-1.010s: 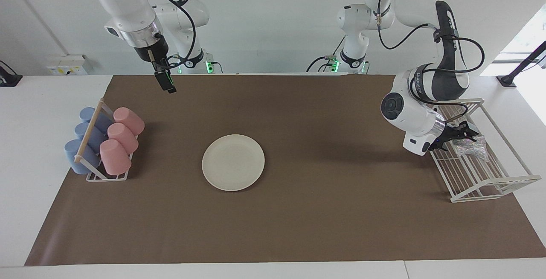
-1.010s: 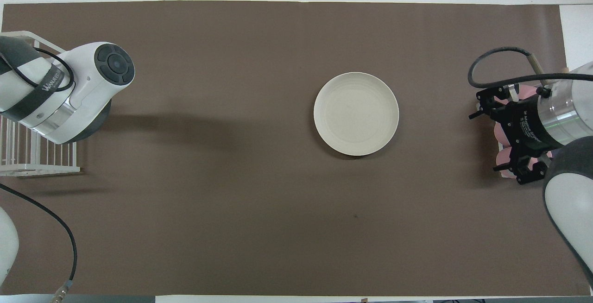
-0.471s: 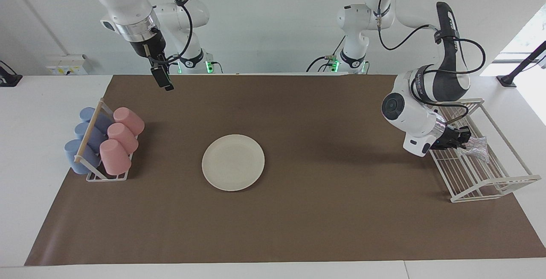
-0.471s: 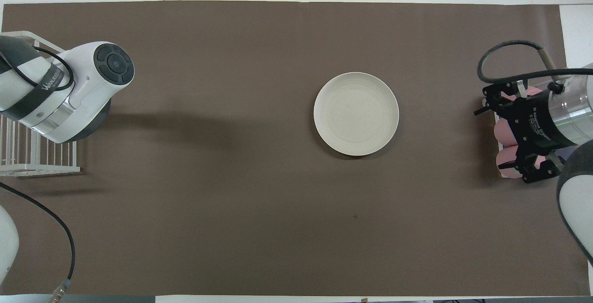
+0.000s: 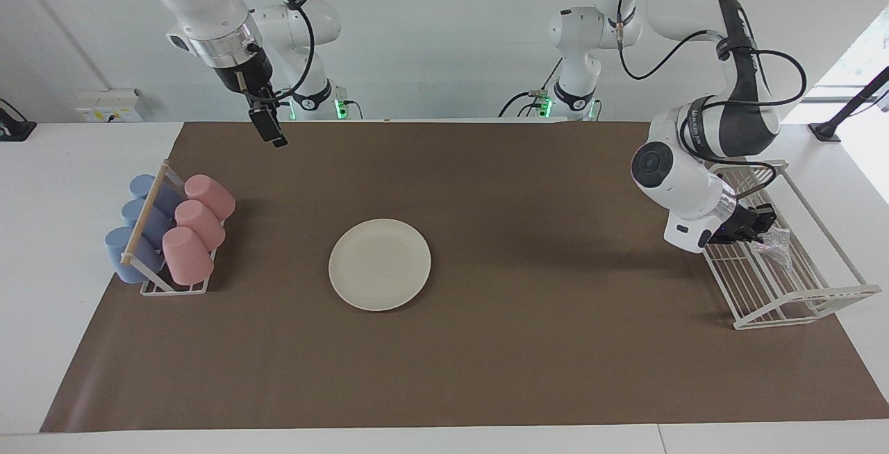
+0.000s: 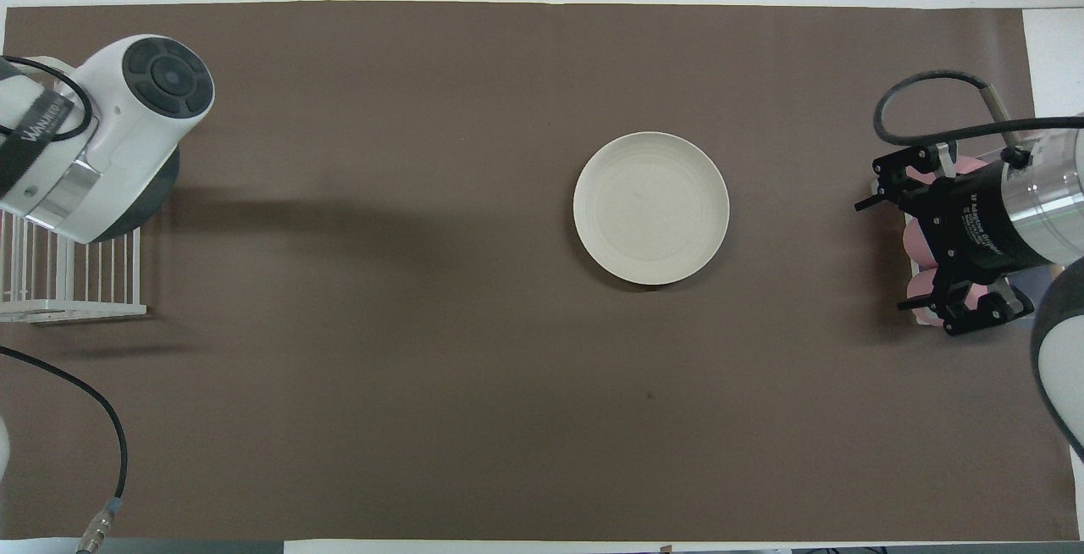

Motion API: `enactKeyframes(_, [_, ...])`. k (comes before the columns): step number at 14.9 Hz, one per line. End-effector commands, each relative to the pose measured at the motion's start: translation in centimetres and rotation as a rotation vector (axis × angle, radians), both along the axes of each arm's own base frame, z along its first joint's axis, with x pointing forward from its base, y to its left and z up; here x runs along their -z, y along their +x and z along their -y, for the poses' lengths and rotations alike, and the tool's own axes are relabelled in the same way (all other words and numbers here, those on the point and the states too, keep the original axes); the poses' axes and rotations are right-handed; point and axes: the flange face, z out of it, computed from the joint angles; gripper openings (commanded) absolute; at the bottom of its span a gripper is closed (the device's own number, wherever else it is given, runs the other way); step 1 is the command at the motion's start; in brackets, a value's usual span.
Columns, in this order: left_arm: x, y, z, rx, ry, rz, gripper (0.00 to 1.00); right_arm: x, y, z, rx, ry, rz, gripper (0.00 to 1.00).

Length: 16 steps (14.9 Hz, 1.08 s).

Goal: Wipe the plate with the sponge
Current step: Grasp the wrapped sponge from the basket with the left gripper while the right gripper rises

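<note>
The left gripper point(image 5: 762, 230) reaches into the white wire rack point(image 5: 826, 298) at the left arm's end of the table, its fingers pinched together on a corner of the sponge point(image 5: 778, 240), which hangs crinkled and silvery just above the rack's floor. In the overhead view this gripper is hidden under the arm's own wrist, so the grip reads from the facing view only. Taking the plate point(image 5: 380, 264) as the clock's centre in the facing view, the sponge sits out at about three o'clock, well apart from it

The plate lies flat on the brown mat point(image 5: 486, 371), bare and untouched, with nothing on it. The right gripper point(image 5: 269, 129) waits in the air at roughly eleven o'clock from the plate, fingers spread and empty, over the mat's edge near the cup rack point(image 5: 173, 287) with its pink and blue cups point(image 5: 187, 255)

By my judgement the pick-up is the only step done. The carry to the plate, the lowering and the wiping strokes are all left, and the thin pinch on a floppy pad may slip on the way
</note>
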Motion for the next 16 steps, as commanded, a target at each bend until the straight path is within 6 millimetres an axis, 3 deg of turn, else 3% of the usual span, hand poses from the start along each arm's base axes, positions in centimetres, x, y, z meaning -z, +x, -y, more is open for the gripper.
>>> enactKeyframes(1, [-7.2, 0.6, 2.0, -0.121, -0.218, 0.000, 0.00, -0.3, -0.1, 0.2, 0.031, 0.032, -0.018, 1.00])
enactKeyframes(3, [-9.9, -0.6, 5.8, -0.149, -0.338, -0.033, 0.00, -0.1, -0.1, 0.2, 0.033, 0.030, -0.018, 1.00])
enactKeyframes(4, [-10.7, -1.2, 6.7, -0.175, -0.425, -0.063, 0.00, -0.1, -0.1, 0.0, 0.032, 0.030, -0.020, 1.00])
enactKeyframes(6, [-13.6, -3.1, 7.9, -0.244, -0.684, -0.128, 0.00, -0.1, -0.2, -0.7, 0.086, 0.023, -0.027, 1.00])
enactKeyframes(7, [-16.3, -4.7, 8.4, -0.257, -0.831, -0.144, 0.00, -0.2, -0.3, -1.1, 0.115, 0.020, -0.027, 1.00])
enactKeyframes(9, [-18.7, -5.9, 8.5, -0.351, -1.072, -0.163, 0.00, -0.2, -0.7, -3.4, 0.096, 0.016, -0.027, 1.00])
enactKeyframes(12, [-18.3, -7.1, 10.1, -0.439, -1.303, -0.254, 0.00, -0.4, -1.1, -5.4, 0.152, 0.009, -0.030, 1.00])
enactKeyframes(13, [-17.7, -7.8, 10.5, -0.464, -1.394, -0.269, 0.00, -0.5, -1.3, -6.9, 0.161, 0.010, -0.021, 1.00])
enactKeyframes(16, [-14.4, -11.2, 12.2, -0.514, -1.616, -0.287, 0.00, -0.8, -1.7, -10.7, 0.227, 0.026, 0.029, 1.00])
